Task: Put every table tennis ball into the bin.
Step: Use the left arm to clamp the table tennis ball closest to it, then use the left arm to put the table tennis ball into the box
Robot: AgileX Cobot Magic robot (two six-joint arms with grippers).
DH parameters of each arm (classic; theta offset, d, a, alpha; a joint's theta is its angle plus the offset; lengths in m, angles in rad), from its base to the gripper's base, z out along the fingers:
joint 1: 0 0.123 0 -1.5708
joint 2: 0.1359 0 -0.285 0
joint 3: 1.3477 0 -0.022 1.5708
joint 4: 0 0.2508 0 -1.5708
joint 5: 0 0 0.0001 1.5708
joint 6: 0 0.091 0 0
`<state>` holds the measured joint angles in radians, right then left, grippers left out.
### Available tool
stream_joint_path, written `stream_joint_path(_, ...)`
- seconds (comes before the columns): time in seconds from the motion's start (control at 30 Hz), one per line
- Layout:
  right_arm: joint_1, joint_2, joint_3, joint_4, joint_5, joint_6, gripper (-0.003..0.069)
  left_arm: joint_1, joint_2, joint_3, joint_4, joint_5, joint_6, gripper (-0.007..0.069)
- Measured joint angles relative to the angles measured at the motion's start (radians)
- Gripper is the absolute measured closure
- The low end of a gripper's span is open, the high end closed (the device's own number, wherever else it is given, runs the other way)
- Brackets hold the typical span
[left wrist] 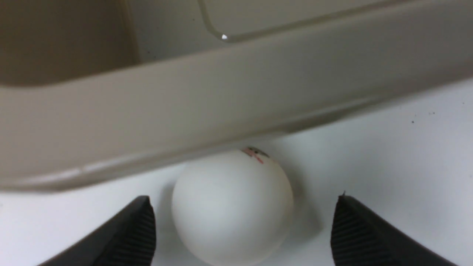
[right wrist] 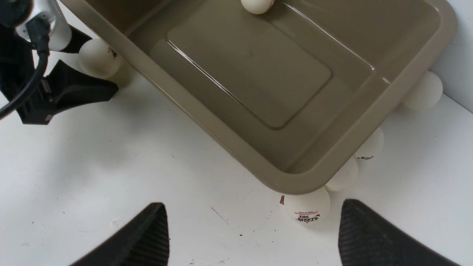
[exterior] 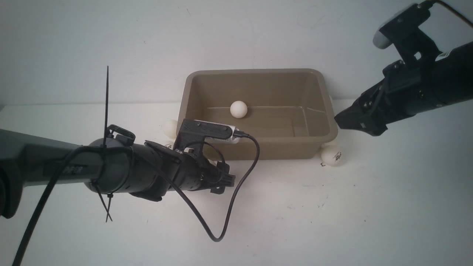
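— What sits farthest left?
— The left pincer (left wrist: pixel 244 225). It is released, with its jaws standing wide on either side of a white ball (left wrist: pixel 232 199) and touching neither side of it. The ball rests on the table (exterior: pixel 332 221), tucked under the front rim of the bin (exterior: pixel 255 71) near its left end.

— Is anything else on that side?
— A second ball (exterior: pixel 170 127) lies on the table just beside the bin's left wall.

— And inside the bin?
— A lone ball (exterior: pixel 238 109) sits on the floor of the tub, against the far wall and a little left of the middle.

— What lies to the right of it?
— Four balls line the outside of the right wall, partly under the rim. A logo ball (right wrist: pixel 306 208) lies at the front corner, two more sit close behind it, and a last ball (right wrist: pixel 425 90) lies near the far corner.

— And the right arm?
— The right pincer (right wrist: pixel 251 225) hangs above the table off the bin's front right corner. Its jaws are apart and grasp nothing. The logo ball lies on the table just ahead of it.
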<state>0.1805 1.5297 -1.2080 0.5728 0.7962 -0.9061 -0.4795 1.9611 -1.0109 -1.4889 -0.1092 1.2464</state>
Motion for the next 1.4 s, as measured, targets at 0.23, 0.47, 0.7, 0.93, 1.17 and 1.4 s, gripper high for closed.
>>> stream_joint_path(0.23, 0.000, 0.000, 0.000, 0.000, 0.000, 0.000, 0.0102, 0.000, 0.000, -0.002, 0.000, -0.001, 0.000, 0.0172)
stream_joint_path(0.47, 0.000, 0.000, 0.000, 0.000, 0.000, -0.005, 0.0102, 0.000, -0.001, -0.002, -0.001, 0.000, 0.039, 0.0279)
stream_joint_path(0.7, 0.000, 0.000, 0.000, 0.000, 0.000, -0.010, 0.0102, 0.000, -0.094, 0.050, -0.038, 0.049, 0.087, 0.0279)
stream_joint_path(0.93, 0.000, 0.000, 0.000, 0.000, 0.000, -0.011, 0.0103, 0.000, -0.237, 0.113, -0.067, 0.293, 0.090, 0.0279)
stream_joint_path(1.17, 0.000, 0.000, 0.000, 0.000, 0.000, -0.011, 0.0103, 0.000, -0.294, -0.002, -0.067, 0.296, 0.225, 0.0279)
stream_joint_path(1.4, 0.000, 0.000, 0.000, 0.000, 0.004, -0.011, 0.0103, 0.000, -0.190, -0.158, -0.074, 0.074, 0.464, 0.0279)
